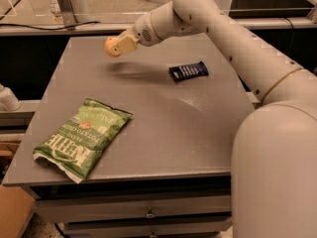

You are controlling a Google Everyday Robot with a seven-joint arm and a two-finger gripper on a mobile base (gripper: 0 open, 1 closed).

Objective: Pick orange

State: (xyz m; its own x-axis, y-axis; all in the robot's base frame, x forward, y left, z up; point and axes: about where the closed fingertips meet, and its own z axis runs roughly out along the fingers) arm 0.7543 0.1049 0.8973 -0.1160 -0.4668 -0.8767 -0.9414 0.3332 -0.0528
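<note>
The orange (108, 47) is a small round fruit held at the tip of my gripper (117, 45), above the far left part of the grey table (163, 128). The gripper's cream fingers (124, 44) are shut on it and cover its right side. The orange hangs clear of the tabletop, and its shadow falls on the table below and to the right. My white arm reaches in from the right foreground across the table's back.
A green chip bag (81, 135) lies flat at the table's front left. A dark blue snack bar (188, 71) lies at the back right. A railing and dark panels run behind the table. A drawer front sits below its front edge.
</note>
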